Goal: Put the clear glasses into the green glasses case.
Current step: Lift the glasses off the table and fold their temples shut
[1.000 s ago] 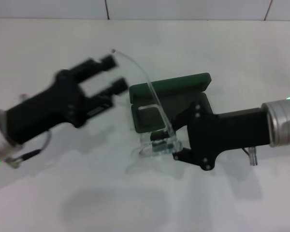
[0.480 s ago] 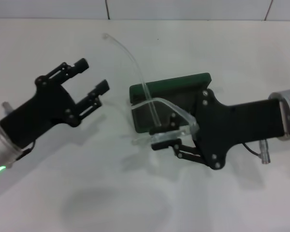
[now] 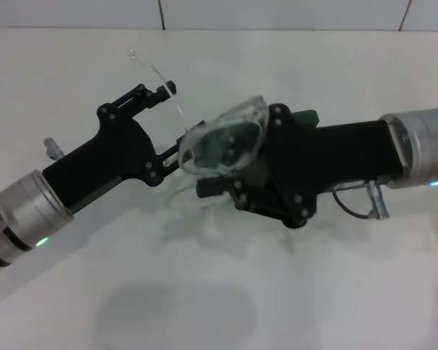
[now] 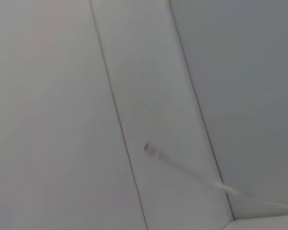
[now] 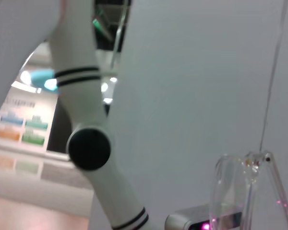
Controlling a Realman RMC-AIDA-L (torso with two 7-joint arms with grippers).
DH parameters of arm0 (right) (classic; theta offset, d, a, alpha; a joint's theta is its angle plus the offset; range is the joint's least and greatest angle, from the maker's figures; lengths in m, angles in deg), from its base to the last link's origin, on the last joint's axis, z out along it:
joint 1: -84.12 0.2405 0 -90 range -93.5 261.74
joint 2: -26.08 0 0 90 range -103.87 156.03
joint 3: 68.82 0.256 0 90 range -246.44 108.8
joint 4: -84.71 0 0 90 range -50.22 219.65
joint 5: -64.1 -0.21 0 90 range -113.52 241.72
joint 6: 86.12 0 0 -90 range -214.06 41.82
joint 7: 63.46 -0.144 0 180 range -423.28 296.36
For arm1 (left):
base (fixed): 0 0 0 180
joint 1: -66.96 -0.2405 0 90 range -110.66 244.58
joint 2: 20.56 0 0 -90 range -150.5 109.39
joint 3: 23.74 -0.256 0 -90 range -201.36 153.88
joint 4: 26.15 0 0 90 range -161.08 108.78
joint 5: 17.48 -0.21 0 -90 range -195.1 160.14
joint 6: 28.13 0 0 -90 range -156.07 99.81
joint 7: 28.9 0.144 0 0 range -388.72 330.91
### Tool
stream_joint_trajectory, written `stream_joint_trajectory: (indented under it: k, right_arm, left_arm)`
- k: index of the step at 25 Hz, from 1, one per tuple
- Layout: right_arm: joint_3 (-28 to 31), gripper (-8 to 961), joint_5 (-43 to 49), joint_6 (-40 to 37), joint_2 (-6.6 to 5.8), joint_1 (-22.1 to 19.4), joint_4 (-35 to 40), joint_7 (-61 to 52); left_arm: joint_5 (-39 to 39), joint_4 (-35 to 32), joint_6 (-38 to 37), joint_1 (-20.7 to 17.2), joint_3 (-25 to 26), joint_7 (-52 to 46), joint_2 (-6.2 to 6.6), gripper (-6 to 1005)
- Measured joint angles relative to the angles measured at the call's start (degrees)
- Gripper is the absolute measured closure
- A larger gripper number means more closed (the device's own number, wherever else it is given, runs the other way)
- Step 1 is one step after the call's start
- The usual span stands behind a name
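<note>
Mid-air over a plain white tabletop (image 3: 219,306), the right gripper (image 3: 219,179) clasps the fully transparent, glossy plastic wraparound glasses (image 3: 225,140) by the lens front, directly above the dark green hard-shell case (image 3: 304,116), which shows only as a sliver behind the black arm. The left gripper (image 3: 169,117), its thin fingers parted, brackets one slender clear temple arm (image 3: 155,71) that juts upward. Folding that temple looks to be the step in hand; lowering the frame into the case comes next
</note>
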Motion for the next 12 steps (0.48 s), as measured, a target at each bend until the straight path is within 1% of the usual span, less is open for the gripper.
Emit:
stream_joint_trajectory:
  k: [4,8,12]
  right_arm:
    - [-0.62,830,-1.35,0.18,-0.01,1.42,-1.95,-6.54]
    - [-0.37,830,-1.82,0.37,-0.02,1.10,-2.13,-9.90]
    - [-0.48,830,-2.15,1.81,-0.02,1.07,-3.07,-13.14]
  left_arm:
    - [0.54,0.55,-0.07,0.66,-0.15,3.97,-0.35,366]
    - [1.67,2.70,-0.46,2.34,-0.15,5.60,-0.34,366]
    - [2.60,3.13,-2.27,2.46,-0.09,7.80,-0.35,367]
